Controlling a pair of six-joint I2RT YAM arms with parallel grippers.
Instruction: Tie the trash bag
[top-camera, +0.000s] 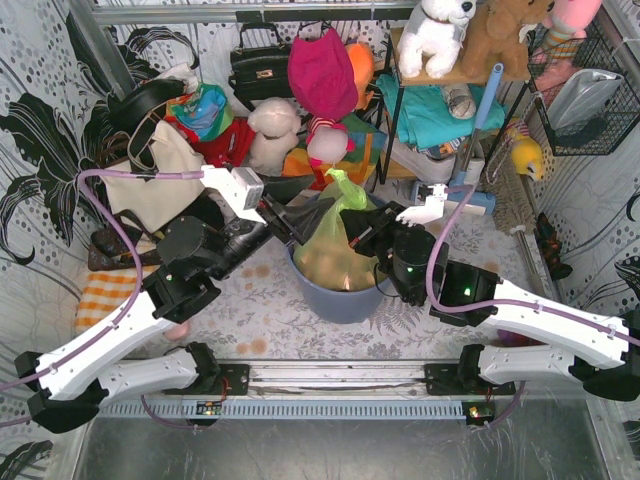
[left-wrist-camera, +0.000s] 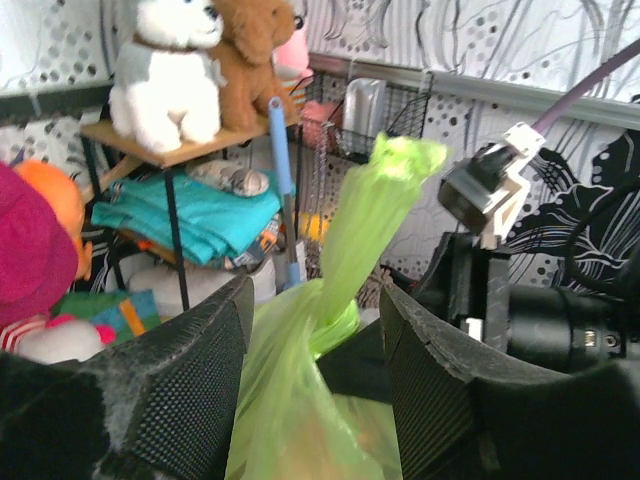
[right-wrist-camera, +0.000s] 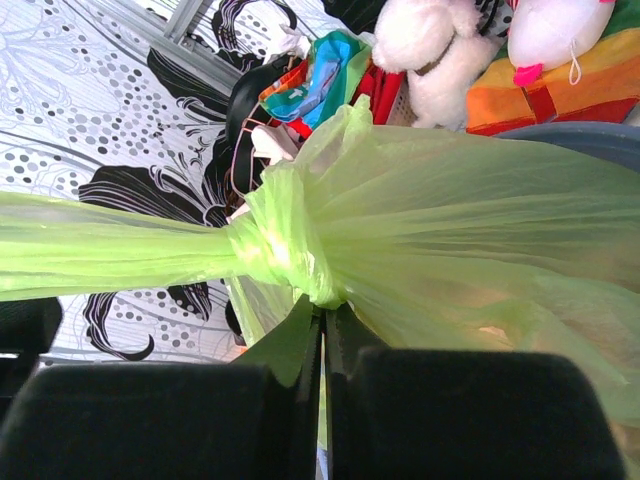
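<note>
The lime-green trash bag (top-camera: 334, 248) sits in the round blue-grey bin (top-camera: 340, 300), its top twisted into a knot (right-wrist-camera: 285, 245) with one strip standing up (left-wrist-camera: 380, 215). Tan paper shows through the plastic. My right gripper (right-wrist-camera: 323, 320) is shut on a strip of the bag's plastic just under the knot; in the top view it is at the bag's right side (top-camera: 362, 232). My left gripper (left-wrist-camera: 315, 370) is open, its two fingers short of the bag's neck, at the bag's left in the top view (top-camera: 300, 228).
Behind the bin are stuffed toys (top-camera: 272, 135), a black handbag (top-camera: 258, 70), a red bag (top-camera: 322, 72) and a shelf with folded teal cloth (top-camera: 430, 112). A wire basket (top-camera: 585, 95) hangs on the right wall. An orange striped cloth (top-camera: 105, 295) lies at the left.
</note>
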